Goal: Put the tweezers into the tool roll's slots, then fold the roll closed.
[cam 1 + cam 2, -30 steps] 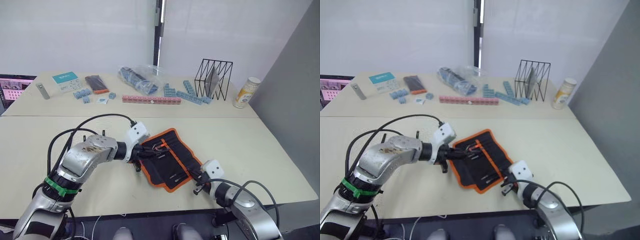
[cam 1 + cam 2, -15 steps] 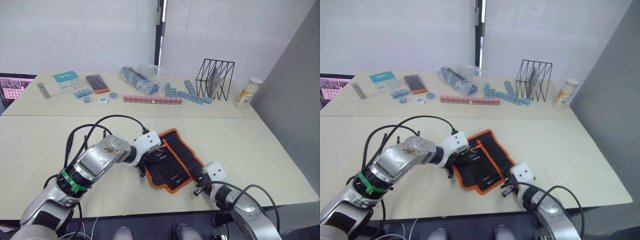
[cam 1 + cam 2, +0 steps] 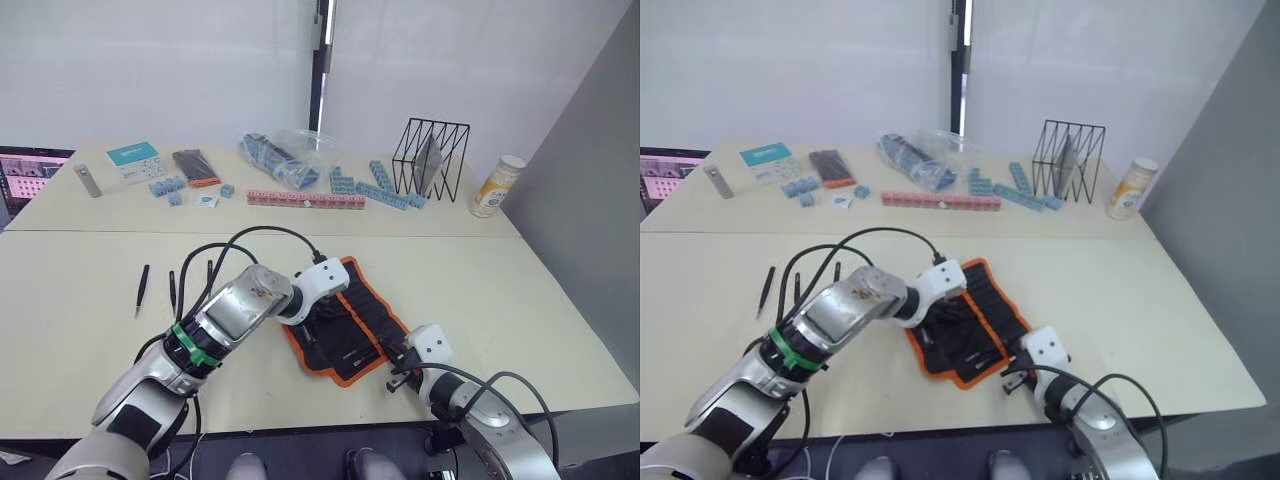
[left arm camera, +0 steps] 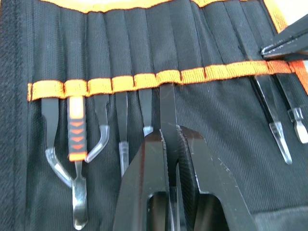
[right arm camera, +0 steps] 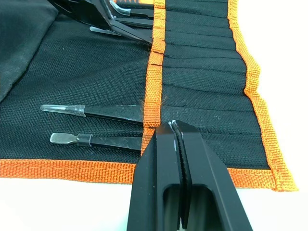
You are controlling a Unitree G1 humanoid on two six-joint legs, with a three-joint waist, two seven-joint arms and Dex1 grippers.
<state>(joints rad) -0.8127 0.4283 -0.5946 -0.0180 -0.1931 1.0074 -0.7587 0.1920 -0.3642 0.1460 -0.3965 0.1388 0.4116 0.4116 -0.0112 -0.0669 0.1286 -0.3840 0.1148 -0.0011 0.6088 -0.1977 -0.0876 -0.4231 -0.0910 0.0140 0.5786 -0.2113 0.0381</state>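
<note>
Left gripper [image 4: 169, 139] pinches tweezers [image 4: 168, 103] at tool roll [image 3: 372, 312] slot.

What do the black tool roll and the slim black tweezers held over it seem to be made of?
The black orange-edged tool roll looks like woven fabric: a ribbed weave shows, matte, with a stitched orange webbing strip. The slim black tweezers look like metal with a smooth dark coating, giving a faint sheen.

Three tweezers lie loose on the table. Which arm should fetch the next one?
Left. The loose tweezers lie on the robot's left, beside that arm, while the right gripper is shut on the tool roll's edge, pinning it.
</note>
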